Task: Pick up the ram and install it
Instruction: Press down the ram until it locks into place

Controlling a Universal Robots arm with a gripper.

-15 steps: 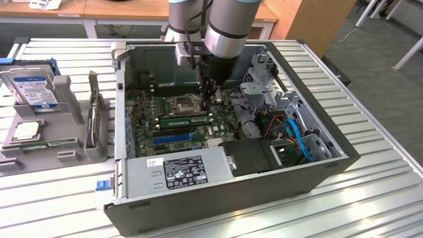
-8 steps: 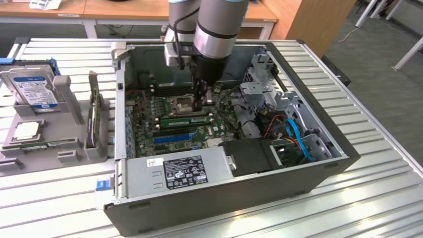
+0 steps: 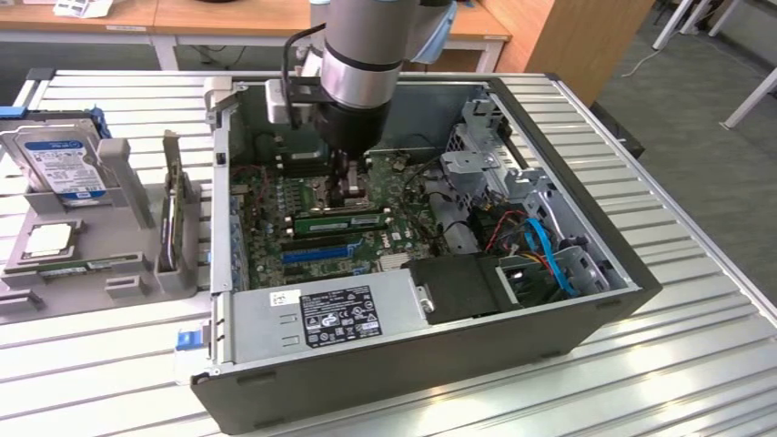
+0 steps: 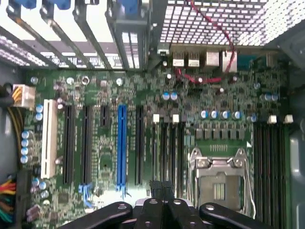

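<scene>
So the claw (image 3: 352,189) is down inside the open PC case (image 3: 583,300), fingers pressed together with nothing pinched between them, tips hanging right over the board's (image 4: 95,95) memory slots next to the empty processor socket (image 4: 217,183). One ram (image 3: 340,221) stick looks parked in a slot just beside the claw tip, so I'd guess that part is mostly done, though I can't tell if it's clicked fully home. A second stick (image 3: 91,266) lies on the grey rack (image 3: 134,182) well away from the claw, outside the case.
</scene>
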